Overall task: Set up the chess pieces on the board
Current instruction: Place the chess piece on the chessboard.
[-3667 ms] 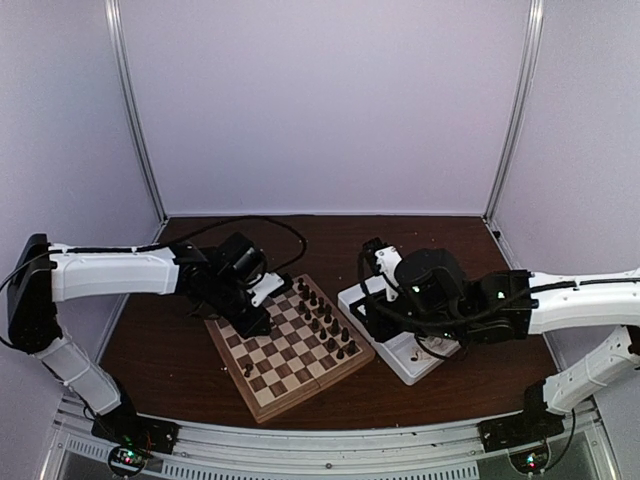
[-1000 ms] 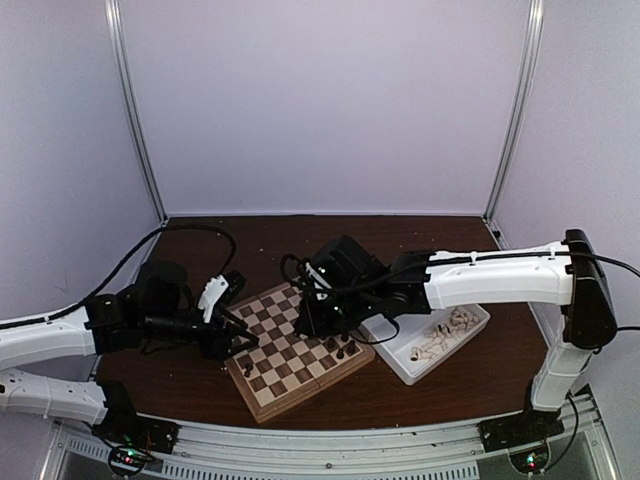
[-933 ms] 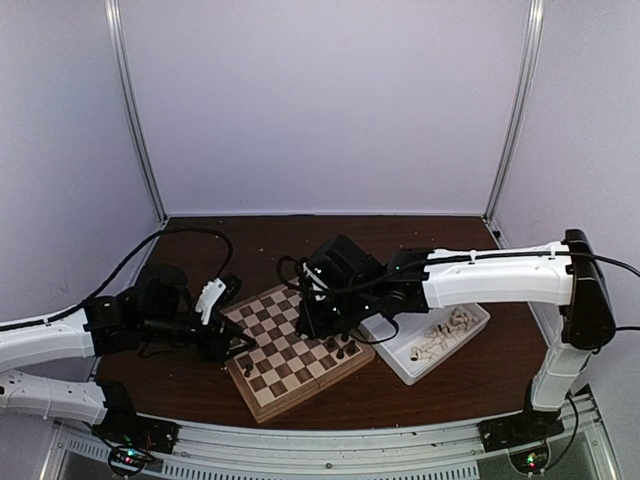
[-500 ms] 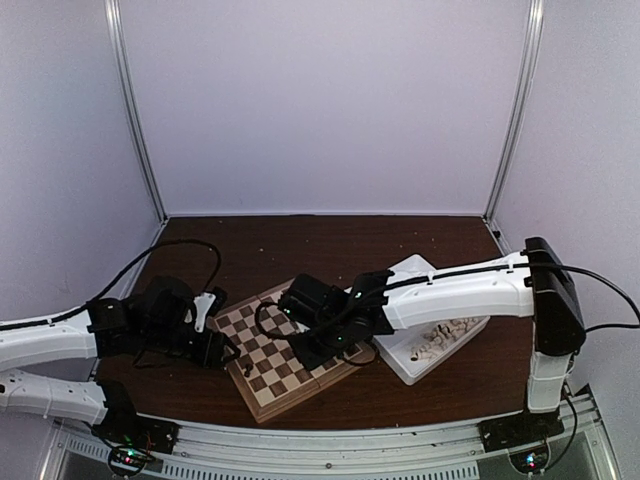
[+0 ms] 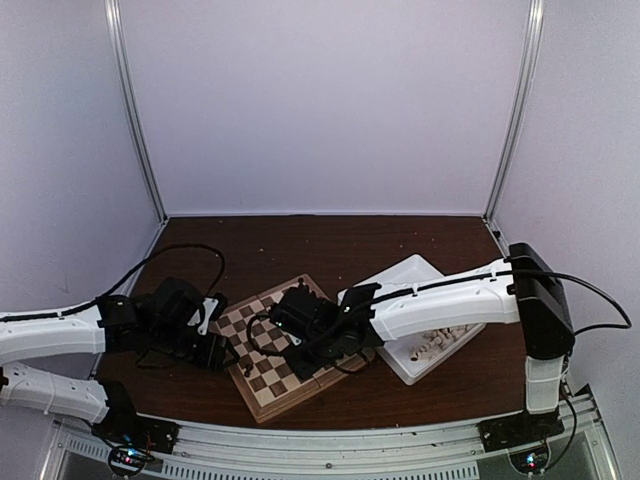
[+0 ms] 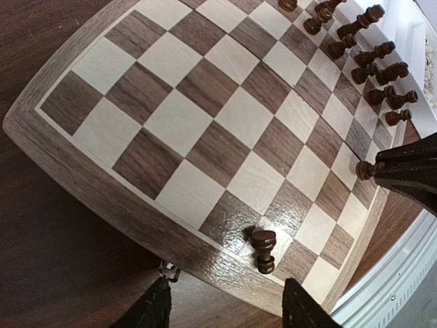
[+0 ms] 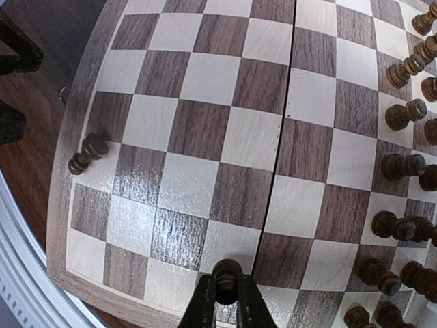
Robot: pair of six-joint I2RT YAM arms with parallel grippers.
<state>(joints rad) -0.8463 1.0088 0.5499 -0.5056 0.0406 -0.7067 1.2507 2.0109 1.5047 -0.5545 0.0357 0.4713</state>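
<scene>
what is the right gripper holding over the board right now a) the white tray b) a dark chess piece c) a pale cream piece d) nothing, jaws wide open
b: in the right wrist view the right gripper pinches a dark chess piece over the board.

1. Eyes on the board (image 6: 205,137): just checks and a plain wooden border, with no letter or number that can be read on it.
2. Over to the white tray (image 5: 405,272): it is too small in the top view for any mark to be made out.
3. And that is the lot: no text, label, brand or sign is legible in any view.
</scene>
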